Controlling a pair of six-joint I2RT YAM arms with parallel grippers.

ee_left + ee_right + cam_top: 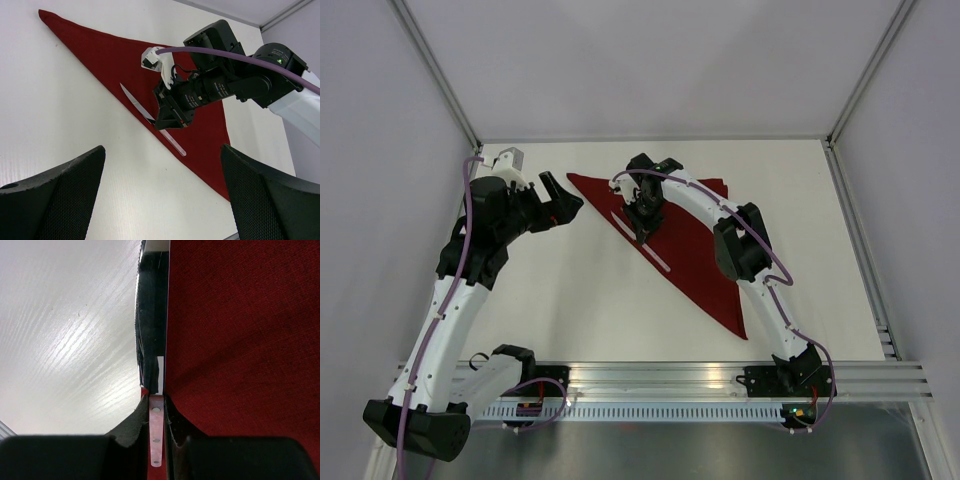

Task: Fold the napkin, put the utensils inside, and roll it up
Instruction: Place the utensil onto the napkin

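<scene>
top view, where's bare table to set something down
Widest bare white tabletop: between the dark red cloth napkin, the left arm and the near rail. Also right of the napkin, to the side rail. Crowded along its long edge: right gripper shut on the pale-handled silver knife, open left gripper nearby.

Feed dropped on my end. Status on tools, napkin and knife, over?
Left tool open, raised near napkin corner. Right tool shut on knife, along the folded edge. Nothing seen in the way.
</scene>
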